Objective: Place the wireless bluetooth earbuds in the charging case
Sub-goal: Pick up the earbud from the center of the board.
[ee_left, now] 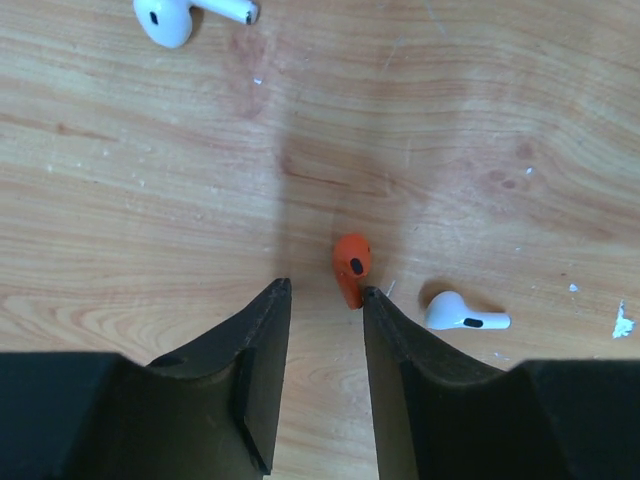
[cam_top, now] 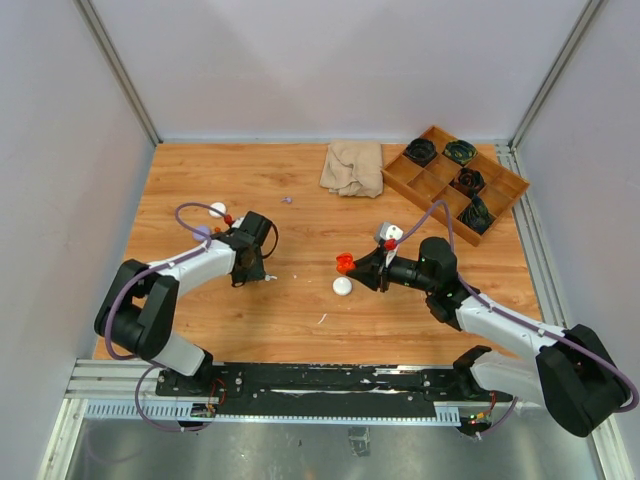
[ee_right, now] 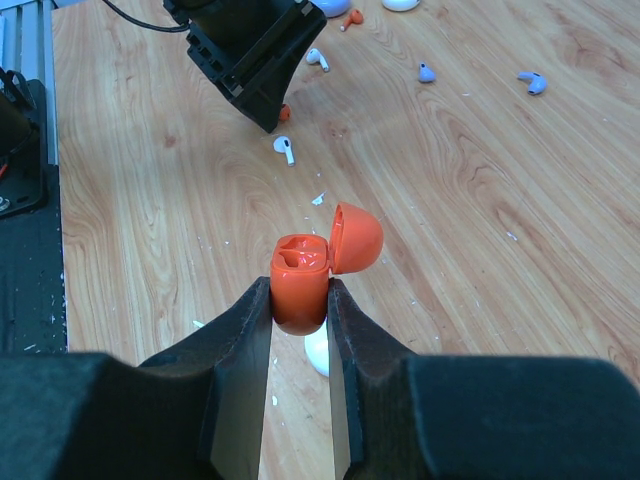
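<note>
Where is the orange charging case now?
The orange charging case, lid open, is gripped by the right end effector, near the middle of the table in the top view, beside a white round case.

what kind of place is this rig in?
Probably a lab robot test cell: wooden tabletop boxed in by plain white panels on aluminium framing, left arm and right arm bolted to a base rail.

My left arm (cam_top: pixel 190 262) is bent at the elbow, the wrist tipped so my left gripper (ee_left: pixel 325 292) points steeply downward. Its two fingers stand a narrow gap apart, with nothing between them. My right arm (cam_top: pixel 500 320) stretches low and nearly level toward my left side. My right gripper (ee_right: pixel 300 283) is clamped on an orange case (ee_right: pixel 302 262), one fingertip pressing each side.
</note>
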`<state>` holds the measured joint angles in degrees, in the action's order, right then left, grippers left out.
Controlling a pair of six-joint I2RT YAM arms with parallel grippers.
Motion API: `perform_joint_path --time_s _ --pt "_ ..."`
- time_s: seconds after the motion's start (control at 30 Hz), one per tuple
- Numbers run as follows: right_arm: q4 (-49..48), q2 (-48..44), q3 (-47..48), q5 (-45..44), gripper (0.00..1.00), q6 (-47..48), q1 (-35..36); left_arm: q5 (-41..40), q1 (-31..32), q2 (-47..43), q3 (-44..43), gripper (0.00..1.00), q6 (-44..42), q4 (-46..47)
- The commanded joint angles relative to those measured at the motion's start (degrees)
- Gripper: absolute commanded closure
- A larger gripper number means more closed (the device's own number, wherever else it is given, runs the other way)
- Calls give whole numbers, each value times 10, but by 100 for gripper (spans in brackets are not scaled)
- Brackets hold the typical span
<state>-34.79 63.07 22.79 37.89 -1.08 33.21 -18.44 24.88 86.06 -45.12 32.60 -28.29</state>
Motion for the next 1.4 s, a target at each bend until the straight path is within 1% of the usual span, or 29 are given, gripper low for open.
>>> perform_joint_path --time_s 0.0,0.2,0.33,0.47,0.63,0.77,0.87,1.0,1.37 --pt "1 2 20 0 99 12 9 -28 2 -18 2 59 8 -27" --pt "6 1 21 0 99 13 8 -56 2 -20 1 59 20 -38" --pt "10 -1 23 1 99 13 9 -13 2 -33 -16 59 10 -39" --pt "14 0 24 1 99 14 9 -6 2 -43 -33 57 0 -41" --pt "15 -3 24 0 99 15 9 -5 2 -7 -65 57 -20 -53" --pt "18 -6 24 0 99 17 9 -14 2 23 -84 59 -30 -53" --pt "19 -5 24 -2 99 18 9 -27 1 44 -90 60 -36 -56" --pt "23 -7 26 -1 99 18 10 -19 1 67 -98 61 -44 -62" --pt "28 -5 28 -1 99 20 11 -11 1 101 -97 65 -56 -56"
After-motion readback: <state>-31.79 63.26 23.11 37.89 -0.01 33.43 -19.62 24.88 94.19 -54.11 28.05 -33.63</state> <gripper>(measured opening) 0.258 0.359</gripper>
